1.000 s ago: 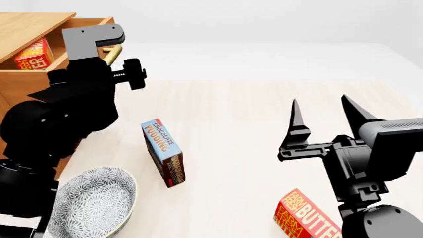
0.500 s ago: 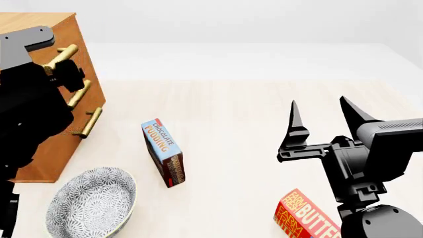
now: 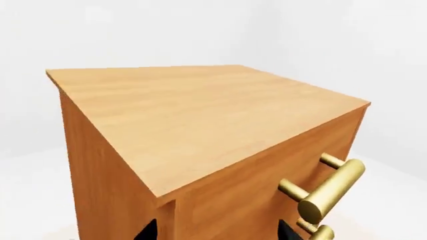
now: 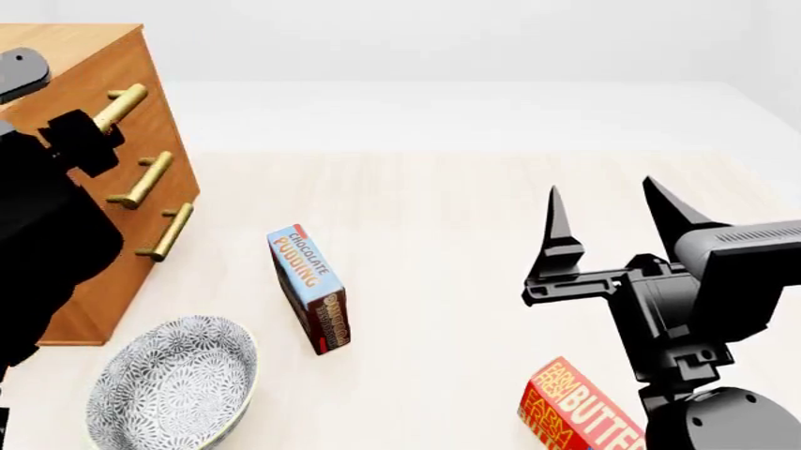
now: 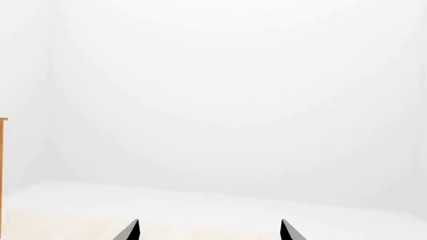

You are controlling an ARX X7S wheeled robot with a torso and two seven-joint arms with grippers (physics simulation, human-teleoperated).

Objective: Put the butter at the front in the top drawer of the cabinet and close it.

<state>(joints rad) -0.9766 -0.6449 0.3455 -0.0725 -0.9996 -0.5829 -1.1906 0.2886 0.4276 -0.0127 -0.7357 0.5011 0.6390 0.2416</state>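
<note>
The cabinet (image 4: 119,178) stands at the far left with all three drawers shut. The top drawer (image 4: 141,103) shows its brass handle (image 4: 119,106), also seen in the left wrist view (image 3: 330,187). No butter shows at the cabinet. One butter box (image 4: 576,408) lies at the front right, partly hidden behind my right arm. My left gripper (image 3: 217,232) is open and empty, close before the cabinet's upper corner (image 3: 200,115). My right gripper (image 4: 605,187) is open and empty, raised above the table; its view (image 5: 209,225) shows mostly the white wall.
A blue chocolate pudding box (image 4: 310,289) stands on edge mid-table. A patterned bowl (image 4: 175,384) sits at the front left below the cabinet. My black left arm (image 4: 44,244) covers the cabinet's left part.
One second ago the top drawer stood open with a butter box inside; it is now shut. Since then my left arm has drawn back to the left. The right arm has not moved.
</note>
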